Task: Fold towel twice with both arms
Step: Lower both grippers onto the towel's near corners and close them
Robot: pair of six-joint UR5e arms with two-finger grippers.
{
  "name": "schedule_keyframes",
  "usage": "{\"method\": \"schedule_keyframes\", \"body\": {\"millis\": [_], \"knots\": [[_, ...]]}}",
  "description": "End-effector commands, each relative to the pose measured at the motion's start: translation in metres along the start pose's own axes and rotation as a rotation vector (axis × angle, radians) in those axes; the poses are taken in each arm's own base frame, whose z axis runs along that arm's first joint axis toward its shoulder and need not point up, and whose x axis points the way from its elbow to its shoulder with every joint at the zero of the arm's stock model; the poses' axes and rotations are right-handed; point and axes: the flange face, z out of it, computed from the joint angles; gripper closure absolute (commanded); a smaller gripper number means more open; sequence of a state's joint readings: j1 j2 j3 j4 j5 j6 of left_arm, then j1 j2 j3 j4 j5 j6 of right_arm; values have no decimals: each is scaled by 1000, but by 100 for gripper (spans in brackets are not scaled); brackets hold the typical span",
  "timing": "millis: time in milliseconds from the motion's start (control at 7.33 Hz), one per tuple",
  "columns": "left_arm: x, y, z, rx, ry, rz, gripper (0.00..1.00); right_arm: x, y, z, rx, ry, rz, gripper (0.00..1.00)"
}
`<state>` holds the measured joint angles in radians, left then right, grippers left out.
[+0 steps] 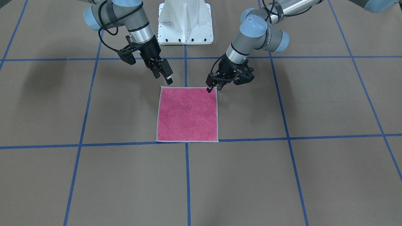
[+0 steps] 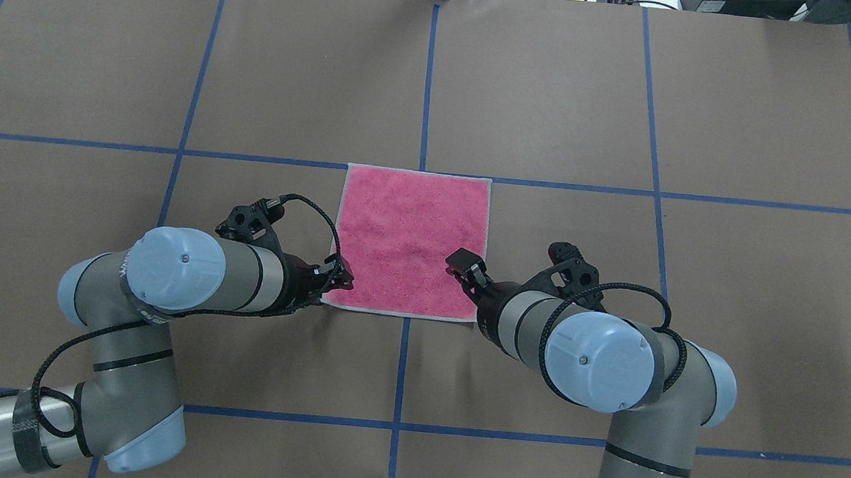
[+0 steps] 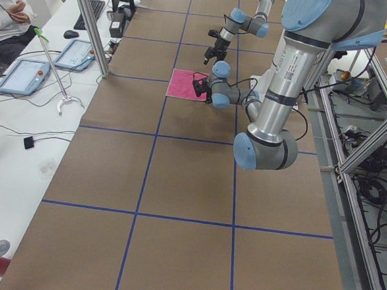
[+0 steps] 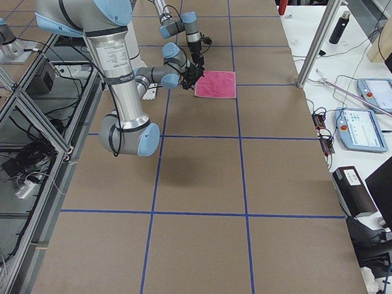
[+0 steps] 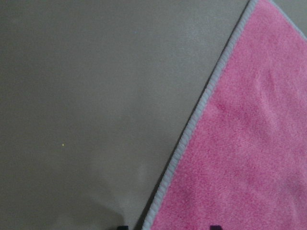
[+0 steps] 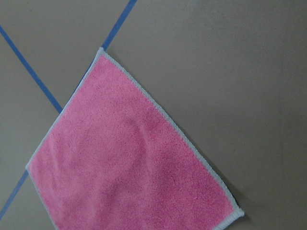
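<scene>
The towel [image 1: 187, 114] lies flat on the table with its pink-red face up and a pale grey hem around it; it also shows in the overhead view [image 2: 411, 242]. My left gripper [image 1: 211, 88] is low at the towel's corner nearest the robot and is open. In the left wrist view only its two fingertips [image 5: 122, 227] show, astride the hem of the towel [image 5: 249, 158]. My right gripper [image 1: 163, 74] hovers above the towel's other near corner, open and empty. The right wrist view shows most of the towel [image 6: 129, 158] below, with no fingers in it.
The table is covered in brown paper with blue tape grid lines [image 1: 187, 182]. The white bolted pedestal [image 1: 185, 22] stands behind the towel between the arms. Operator desks with tablets [image 3: 23, 76] run along the far side.
</scene>
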<state>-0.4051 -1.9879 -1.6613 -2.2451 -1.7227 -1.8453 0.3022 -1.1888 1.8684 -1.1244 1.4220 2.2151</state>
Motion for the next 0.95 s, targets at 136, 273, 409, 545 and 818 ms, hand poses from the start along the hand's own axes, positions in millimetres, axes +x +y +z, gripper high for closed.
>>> {"method": "schedule_keyframes", "body": {"millis": [136,273,409,545,818], "knots": [[-2,0,0,-1,-3,0,51,0,0,0,1,-1,0,1],[-4,0,0,-1,-6,1,51,0,0,0,2,-2,0,1],[-4,2,-1,-5,-3,3,54,0,0,0,3,-1,0,1],[-3,2,-3,-8,0,3,55,0,0,0,3,-1,0,1],[-5,2,-2,-7,-3,1,67,0,0,0,3,-1,0,1]]}}
